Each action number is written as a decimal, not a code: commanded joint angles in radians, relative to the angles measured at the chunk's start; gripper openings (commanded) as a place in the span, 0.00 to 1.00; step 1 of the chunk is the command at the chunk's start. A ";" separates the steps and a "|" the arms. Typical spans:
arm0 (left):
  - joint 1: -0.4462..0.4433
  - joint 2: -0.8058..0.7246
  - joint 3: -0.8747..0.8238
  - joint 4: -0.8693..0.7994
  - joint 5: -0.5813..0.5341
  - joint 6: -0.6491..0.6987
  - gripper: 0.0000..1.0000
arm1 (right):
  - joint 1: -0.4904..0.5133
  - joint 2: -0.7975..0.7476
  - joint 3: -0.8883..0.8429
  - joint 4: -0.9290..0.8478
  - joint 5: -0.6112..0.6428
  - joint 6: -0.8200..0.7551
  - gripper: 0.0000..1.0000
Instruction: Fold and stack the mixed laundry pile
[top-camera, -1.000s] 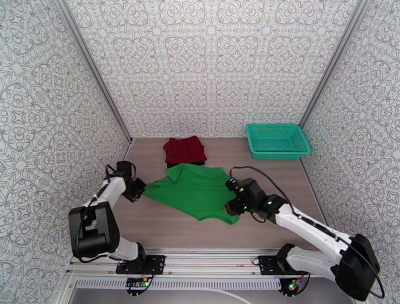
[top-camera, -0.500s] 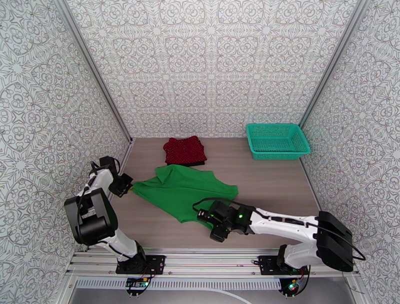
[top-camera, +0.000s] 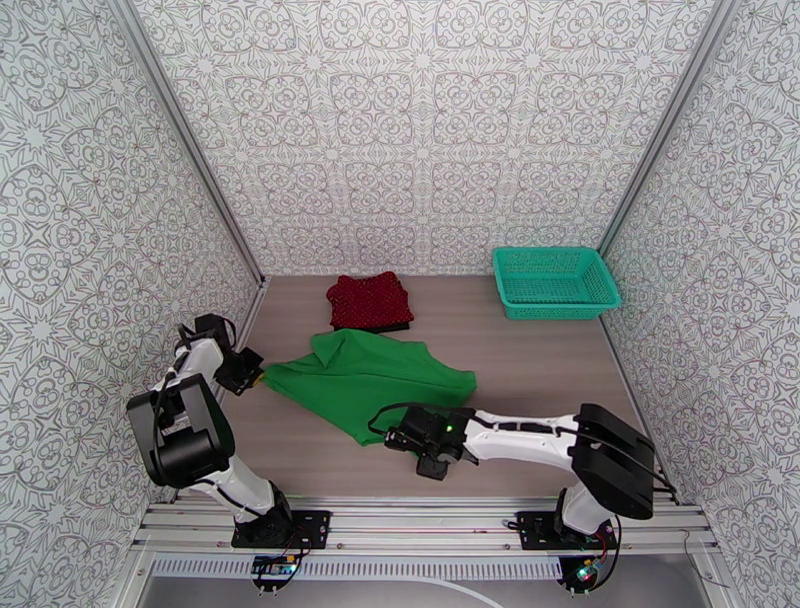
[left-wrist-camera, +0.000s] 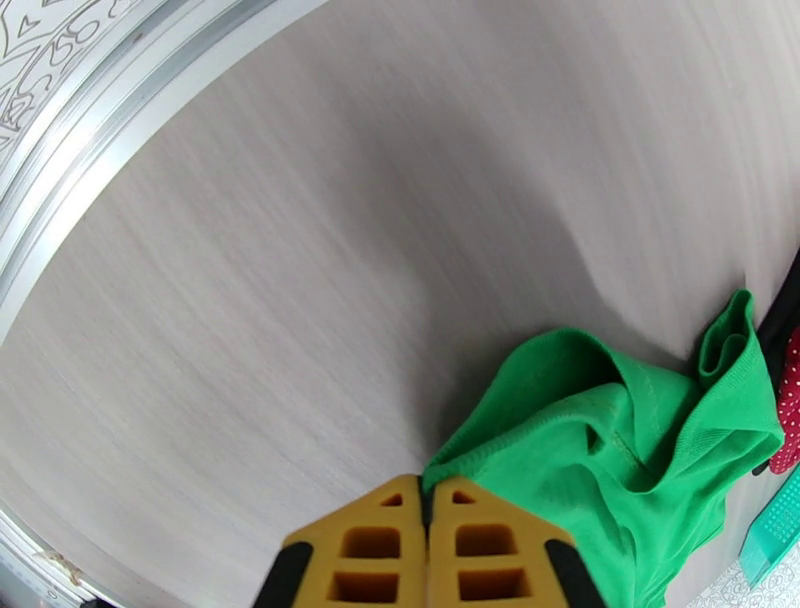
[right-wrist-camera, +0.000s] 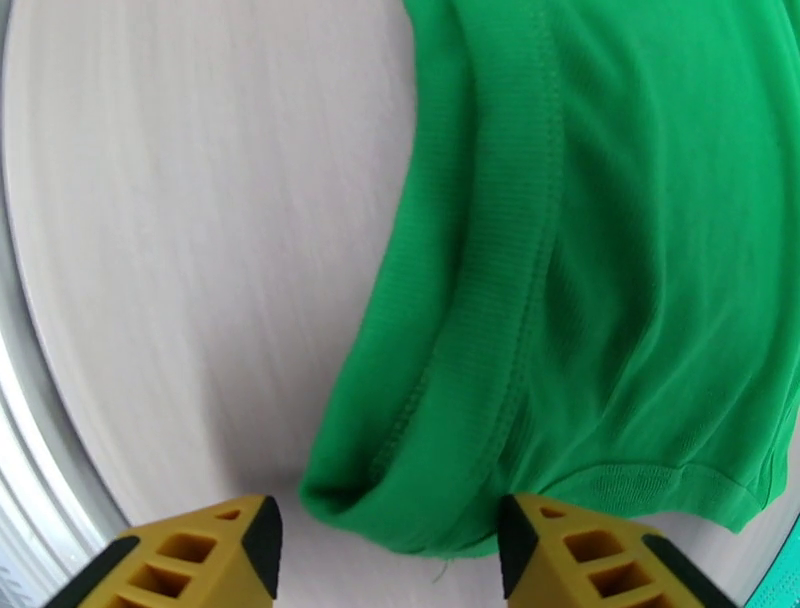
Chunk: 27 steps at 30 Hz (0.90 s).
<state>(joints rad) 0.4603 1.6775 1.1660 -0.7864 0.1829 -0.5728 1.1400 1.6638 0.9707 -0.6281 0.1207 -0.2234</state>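
Three garments on the table (top-camera: 540, 370); green garment (top-camera: 375, 380), the largest, lies rumpled at mid-table, one corner drawn out toward the left wall, its near point toward the front rail; dark red dotted garment (top-camera: 370, 300), folded flat, sits just behind it toward the back wall; black garment (left-wrist-camera: 782, 312) shows as a dark edge beneath the red one. One teal basket (top-camera: 555, 283) at the far right, well apart from the cloth. Left gripper (left-wrist-camera: 427, 510): jaws pressed together, the outer corner of the green garment pinched between them and held low over the table. Right gripper (right-wrist-camera: 390, 535): jaws spread wide with nothing between the pads; a doubled, hemmed corner of the green cloth lies just ahead of the gap, apparently not yet taken. Handling, by judgement: light, limp knit, no stiffness of its own; it will sag and drag rather than keep shape, so two holds well apart serve best. Stitched hems and corners offer the firmest purchase; the right pads should close over the doubled hem itself, taken deep, since thin cloth may slip from a shallow pinch.
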 joint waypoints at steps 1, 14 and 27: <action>0.012 0.010 0.032 -0.011 0.014 0.014 0.00 | 0.008 0.034 0.039 0.000 0.030 -0.029 0.57; 0.008 -0.093 0.008 -0.043 0.129 0.004 0.00 | 0.008 -0.117 0.048 -0.012 0.141 0.002 0.00; 0.030 -0.426 0.444 -0.524 0.258 0.152 0.00 | -0.055 -0.694 0.277 -0.277 0.412 0.052 0.00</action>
<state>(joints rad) 0.4679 1.2793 1.5013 -1.1374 0.3946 -0.4873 1.1011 1.0195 1.1893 -0.8078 0.4252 -0.1970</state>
